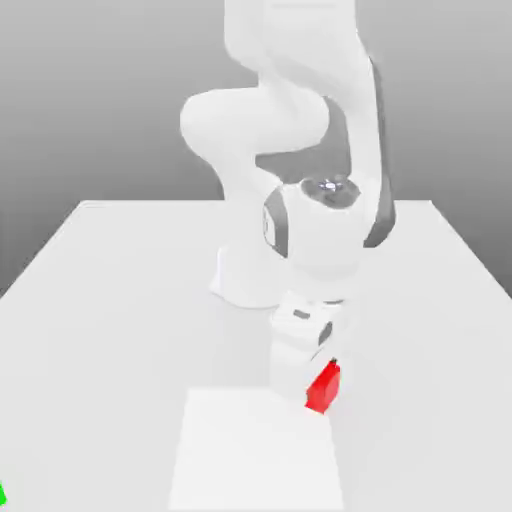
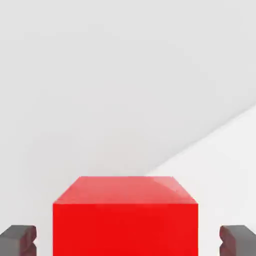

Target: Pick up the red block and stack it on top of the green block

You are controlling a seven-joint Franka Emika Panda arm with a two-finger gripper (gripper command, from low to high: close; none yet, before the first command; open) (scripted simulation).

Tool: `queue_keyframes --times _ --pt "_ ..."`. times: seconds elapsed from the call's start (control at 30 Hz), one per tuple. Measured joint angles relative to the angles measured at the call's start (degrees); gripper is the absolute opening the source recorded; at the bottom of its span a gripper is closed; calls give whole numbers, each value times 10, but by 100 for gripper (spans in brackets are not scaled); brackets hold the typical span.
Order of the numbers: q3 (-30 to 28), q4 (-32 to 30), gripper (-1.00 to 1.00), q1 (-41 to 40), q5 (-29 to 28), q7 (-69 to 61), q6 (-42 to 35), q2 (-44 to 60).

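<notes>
Scanning the white table, we see the green block well apart at the exterior view's left edge; open gripper straddles the matte red block beside a paler patch.

I am in a simulated test scene, not a real room. My table is plain white, and the backdrop is empty grey.

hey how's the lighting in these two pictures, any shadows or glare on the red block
Exterior view: soft, even light; a paler rectangular patch on the table below the red block, whose faces differ slightly in shade; the green block is cut off at the frame's edge. Hand view: the red block has a lighter top with a faint sheen near one corner, no hard glare; a soft tonal boundary crosses the background.
</notes>
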Motion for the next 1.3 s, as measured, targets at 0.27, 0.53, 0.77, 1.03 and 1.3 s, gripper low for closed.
queue_keyframes --times 0.27,0.53,0.77,1.03,1.3 --pt "-2 -9 -100 -1 -11 8 -56 -65" --pt "-37 47 -100 -48 18 49 -169 -118" --pt "-91 192 -100 -136 68 139 -236 -32" --pt "-181 358 -100 -213 109 256 -311 69" --pt "-209 466 -100 -285 171 303 -302 195"
